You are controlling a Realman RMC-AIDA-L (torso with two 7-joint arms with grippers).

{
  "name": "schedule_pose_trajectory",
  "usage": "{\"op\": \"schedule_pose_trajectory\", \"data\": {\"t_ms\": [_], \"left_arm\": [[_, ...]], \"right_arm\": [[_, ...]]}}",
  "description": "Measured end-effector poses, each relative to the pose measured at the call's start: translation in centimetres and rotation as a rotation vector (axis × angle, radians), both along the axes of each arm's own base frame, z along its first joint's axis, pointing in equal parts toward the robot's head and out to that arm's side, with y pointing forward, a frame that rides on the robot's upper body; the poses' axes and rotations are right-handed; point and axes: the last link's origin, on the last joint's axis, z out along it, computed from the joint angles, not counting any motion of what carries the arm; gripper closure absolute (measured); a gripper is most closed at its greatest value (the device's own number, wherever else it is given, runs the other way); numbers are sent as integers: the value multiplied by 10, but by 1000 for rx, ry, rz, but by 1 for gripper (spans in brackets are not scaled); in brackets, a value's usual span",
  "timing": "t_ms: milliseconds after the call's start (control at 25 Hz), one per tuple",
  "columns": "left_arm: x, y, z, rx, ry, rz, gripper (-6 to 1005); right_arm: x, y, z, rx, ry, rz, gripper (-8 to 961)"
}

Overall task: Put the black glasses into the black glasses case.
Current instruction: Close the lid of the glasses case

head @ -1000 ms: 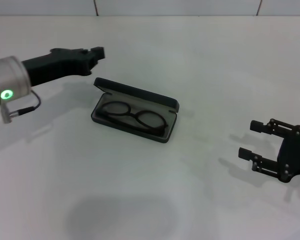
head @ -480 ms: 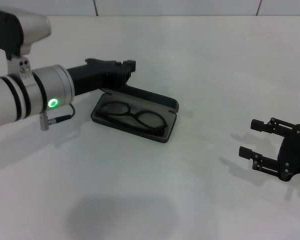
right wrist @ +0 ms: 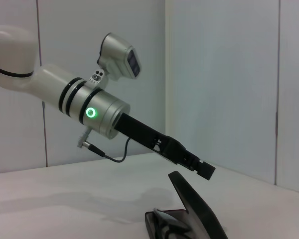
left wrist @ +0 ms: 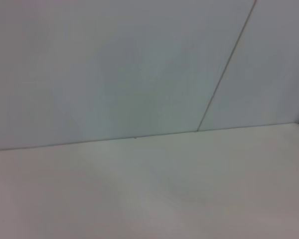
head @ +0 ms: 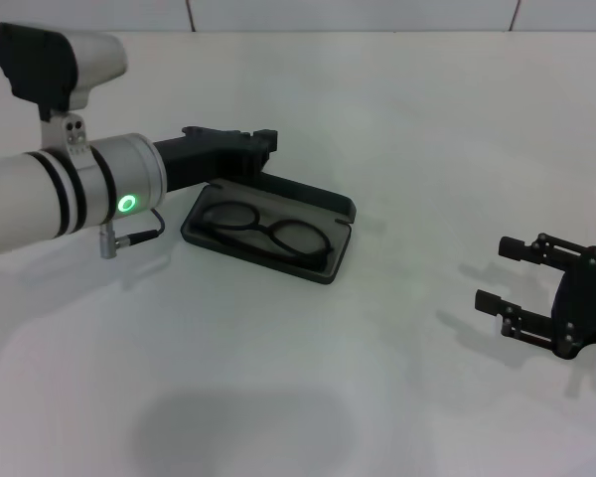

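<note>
The black glasses case [head: 268,221] lies open on the white table [head: 397,119], and the black glasses [head: 268,230] already lie inside its grey tray. What remains, I judge, is closing: the next move calls for pushing the raised lid forward and down. The left gripper [head: 263,144] hovers just behind and above that lid; its jaws are shut. The right gripper [head: 497,275] rests well right of the case, jaws apart and empty.

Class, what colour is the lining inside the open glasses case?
Grey, against the black shell of the case; the head view shows it best, around the glasses lying inside.
</note>
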Motion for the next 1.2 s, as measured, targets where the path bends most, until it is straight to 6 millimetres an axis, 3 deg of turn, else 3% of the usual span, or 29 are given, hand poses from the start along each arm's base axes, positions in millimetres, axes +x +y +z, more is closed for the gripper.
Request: {"op": "schedule_pose_trajectory", "data": {"t_ms": [360, 1200], "left_arm": [[-4, 6, -6, -2, 31, 12, 999], [-14, -2, -16, -36, 123, -22, 1000]], "right_arm": [[0, 0, 0, 1, 0, 1, 294], [-2, 3, 1, 4, -3, 11, 294]]}}
